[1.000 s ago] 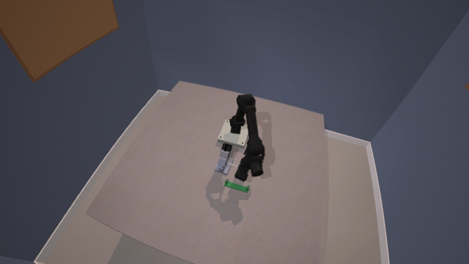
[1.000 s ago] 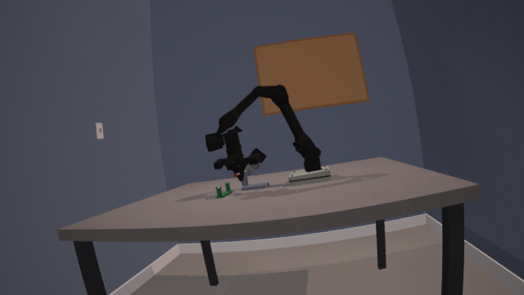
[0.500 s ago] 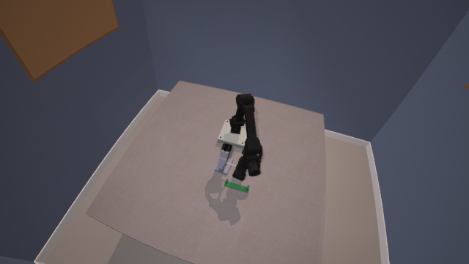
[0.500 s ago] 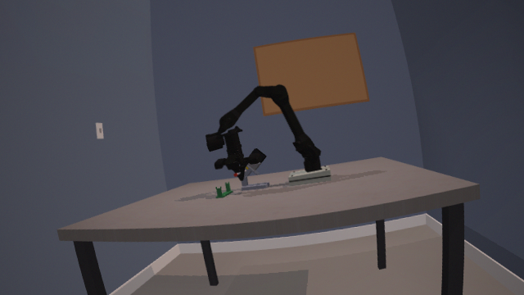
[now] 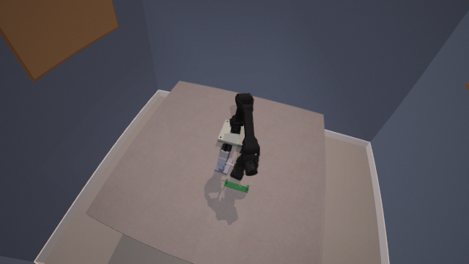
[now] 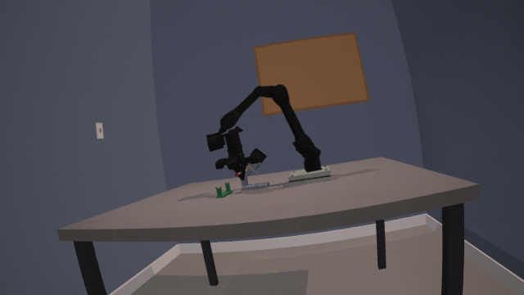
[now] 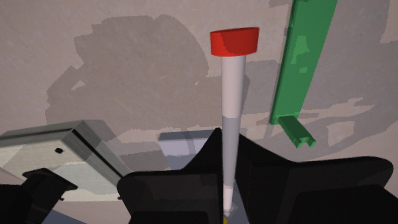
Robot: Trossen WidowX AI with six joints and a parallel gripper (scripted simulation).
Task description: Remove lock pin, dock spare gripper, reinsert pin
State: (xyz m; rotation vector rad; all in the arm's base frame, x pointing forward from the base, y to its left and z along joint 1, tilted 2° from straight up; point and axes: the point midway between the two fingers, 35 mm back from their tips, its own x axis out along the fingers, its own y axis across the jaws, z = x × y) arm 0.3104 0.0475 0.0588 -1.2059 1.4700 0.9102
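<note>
With its fingers closed on one red-headed pin [image 6: 237, 174] [image 7: 233, 85], one gripper [image 6: 241, 177] [image 7: 222, 132] above one table [image 5: 278, 205] [image 6: 311, 205].

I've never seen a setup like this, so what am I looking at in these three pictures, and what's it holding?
It's one black jointed robot arm on a pale, flat base, standing on a brownish table.

The first picture looks down from above. The second looks across the table from the side. The third comes from the arm's wrist, looking past its black fingers.

Those fingers are closed on a white pin with a red head. Beside them on the table lies a green holder with upright ends. Near it is a pale blue-grey mount, partly hidden in the wrist picture.
</note>
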